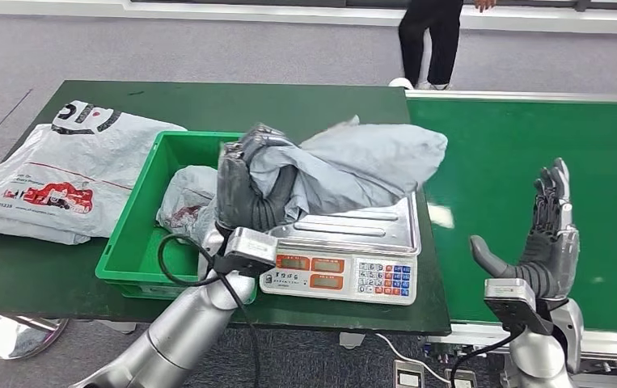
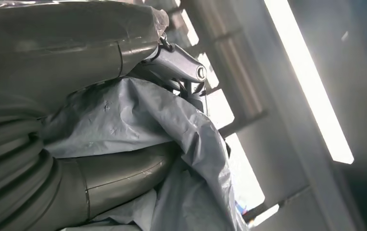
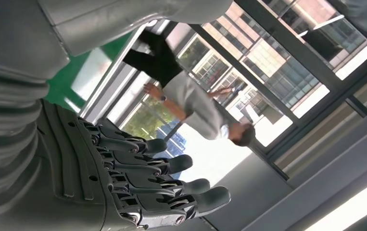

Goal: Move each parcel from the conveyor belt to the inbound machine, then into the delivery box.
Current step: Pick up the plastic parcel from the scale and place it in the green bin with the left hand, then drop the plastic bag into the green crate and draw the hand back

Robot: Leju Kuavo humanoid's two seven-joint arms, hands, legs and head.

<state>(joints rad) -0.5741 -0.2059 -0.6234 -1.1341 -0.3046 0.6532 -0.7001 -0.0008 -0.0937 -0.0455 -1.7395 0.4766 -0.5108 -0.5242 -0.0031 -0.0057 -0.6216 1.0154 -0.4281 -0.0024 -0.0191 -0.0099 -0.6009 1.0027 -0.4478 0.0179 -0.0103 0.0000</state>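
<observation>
The grey parcel (image 1: 353, 166) is gripped by the left robot hand (image 1: 248, 186) above the scale (image 1: 353, 242); the right robot hand (image 1: 543, 234) is spread open, holding nothing.

Left hand (image 1: 244, 190) clenched around grey material, right hand (image 1: 549, 234) upright, empty, fingers apart.

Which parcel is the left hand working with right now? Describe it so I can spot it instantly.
Find the silver scale at the near edge of the dark green table, beside the conveyor belt. The grey parcel is in the air above its platform, gripped by the left hand. Unlike the printed white bag lying flat on the table, it is plain grey, crumpled and held.
</observation>
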